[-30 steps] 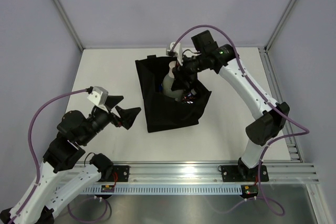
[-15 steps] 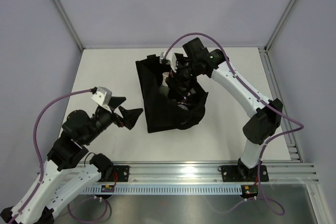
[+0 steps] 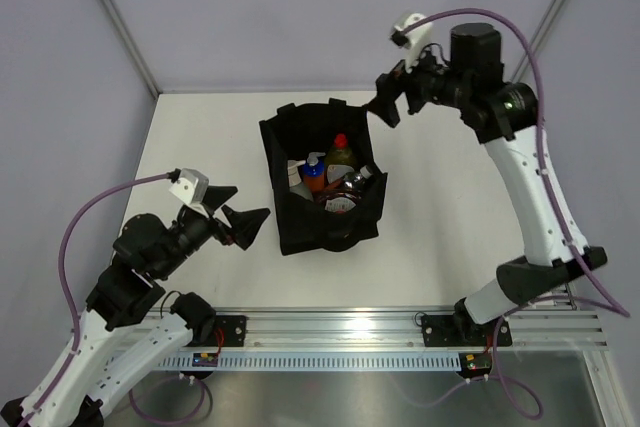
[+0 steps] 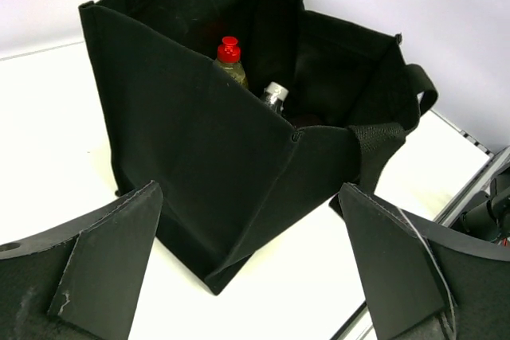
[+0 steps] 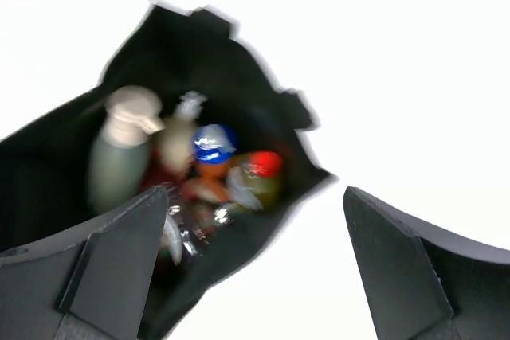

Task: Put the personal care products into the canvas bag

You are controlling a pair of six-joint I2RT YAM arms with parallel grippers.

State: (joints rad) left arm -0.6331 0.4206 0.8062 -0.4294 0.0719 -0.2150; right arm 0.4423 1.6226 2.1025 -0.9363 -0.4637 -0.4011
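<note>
One white table between grey walls bears the canvas bag.

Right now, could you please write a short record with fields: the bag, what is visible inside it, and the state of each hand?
bag: black canvas bag, upright on the white table, mouth open
inside: yellow red-capped bottle, orange blue-capped bottle, grey-green pump bottle; others partly hidden
left hand: open, empty, beside the bag's left side
right hand: open, empty, raised near the bag's far right corner
</note>
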